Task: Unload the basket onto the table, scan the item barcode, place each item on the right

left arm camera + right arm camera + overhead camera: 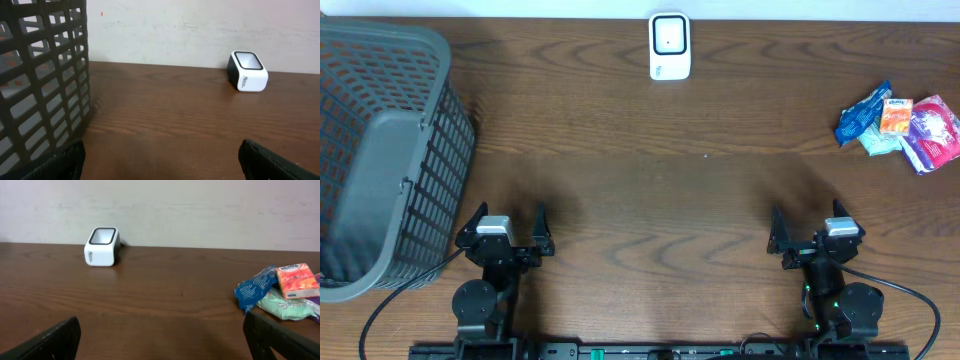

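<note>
A white barcode scanner (669,46) with a dark window stands at the table's far edge, also visible as the scanner (247,71) in the left wrist view and the scanner (102,246) in the right wrist view. A heap of small packets (902,129) lies at the far right: blue (254,291), orange (297,280), pale green and purple. My left gripper (509,232) rests open at the near left, nothing between its fingers. My right gripper (813,236) rests open at the near right, well short of the packets.
A large grey mesh basket (380,150) fills the left side, its wall (42,85) close beside my left gripper. Bare wood tabletop (660,200) lies between the grippers and the scanner. A pale wall runs behind the table.
</note>
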